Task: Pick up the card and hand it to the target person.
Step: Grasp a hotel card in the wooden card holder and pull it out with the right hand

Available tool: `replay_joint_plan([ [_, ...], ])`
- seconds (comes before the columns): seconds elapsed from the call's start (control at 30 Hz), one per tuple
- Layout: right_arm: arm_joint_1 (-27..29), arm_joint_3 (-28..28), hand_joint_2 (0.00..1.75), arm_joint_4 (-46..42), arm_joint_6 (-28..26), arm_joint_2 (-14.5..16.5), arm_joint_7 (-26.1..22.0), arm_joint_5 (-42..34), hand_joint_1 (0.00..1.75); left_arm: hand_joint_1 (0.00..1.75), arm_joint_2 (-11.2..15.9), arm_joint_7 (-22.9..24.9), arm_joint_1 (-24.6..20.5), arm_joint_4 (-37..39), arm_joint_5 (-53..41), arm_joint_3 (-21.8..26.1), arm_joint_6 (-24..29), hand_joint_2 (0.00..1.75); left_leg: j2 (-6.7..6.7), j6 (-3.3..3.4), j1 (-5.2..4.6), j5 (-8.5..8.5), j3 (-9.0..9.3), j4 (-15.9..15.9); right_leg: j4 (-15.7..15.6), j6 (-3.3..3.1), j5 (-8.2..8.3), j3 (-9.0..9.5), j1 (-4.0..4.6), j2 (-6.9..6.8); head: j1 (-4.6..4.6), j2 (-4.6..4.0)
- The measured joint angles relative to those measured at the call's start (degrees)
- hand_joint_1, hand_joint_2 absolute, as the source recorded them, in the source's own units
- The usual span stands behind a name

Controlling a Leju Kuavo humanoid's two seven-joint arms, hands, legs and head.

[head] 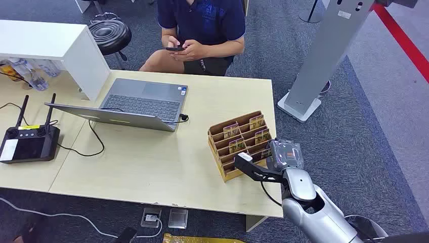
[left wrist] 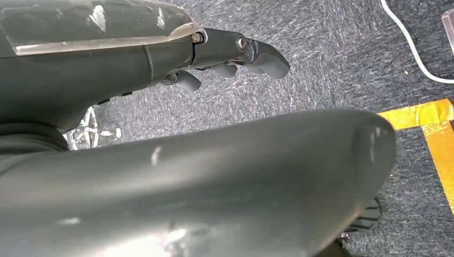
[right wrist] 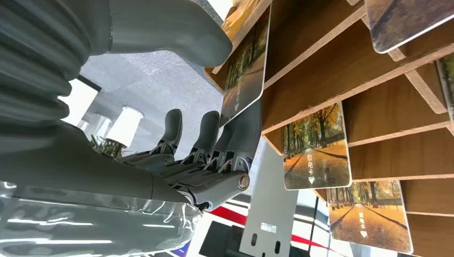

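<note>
Card [right wrist: 243, 72] with an autumn-path print stands in the near right slot of the wooden card rack [head: 227, 167]; in the right wrist view we see the right hand [right wrist: 176, 107] open beside it, thumb and dark fingers [right wrist: 238, 142] apart, so we log the card as neither pinched nor lifted clear of the rack. Other cards [head: 231, 130] of the same print sit in the rack's far tiers. Rack rests at the right near part of the tabletop [head: 152, 167]. Left hand [left wrist: 225, 59] hangs over grey carpet, fingers curled in, holding nothing. Laptop [head: 136, 104] lies open at the tabletop's far middle, a black controller [head: 28, 144] at left. A person [head: 200, 30] sits beyond the far edge, holding a phone [head: 174, 48].
</note>
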Motion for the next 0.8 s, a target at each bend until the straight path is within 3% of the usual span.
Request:
replay_joint_plan([
  [0.23,0.00,0.00,1.75,0.28,0.00,0.02,0.00,0.00,0.97,0.00,0.00,-0.31,0.00,0.00,0.32,-0.04,-0.37,0.00,0.00,0.00,0.00,0.00,0.00,0.00,0.00,0.00,0.00,0.00,0.00,0.00,-0.02,0.00],
  [0.4,0.00,0.01,1.75,0.31,0.00,0.02,0.00,0.00,1.26,0.00,0.00,-0.51,0.00,0.00,0.36,-0.07,-0.48,0.00,0.00,0.00,0.00,0.00,0.00,0.00,0.00,0.00,0.00,0.00,0.00,0.00,-0.03,0.00],
  [0.8,-0.30,0.00,1.75,0.34,-0.04,0.04,-0.01,0.07,1.47,0.00,0.00,-0.65,-0.02,0.00,0.36,-0.22,-0.67,0.00,0.00,0.00,0.00,0.00,0.01,0.00,0.00,0.00,0.00,0.01,0.00,0.00,-0.02,0.00],
])
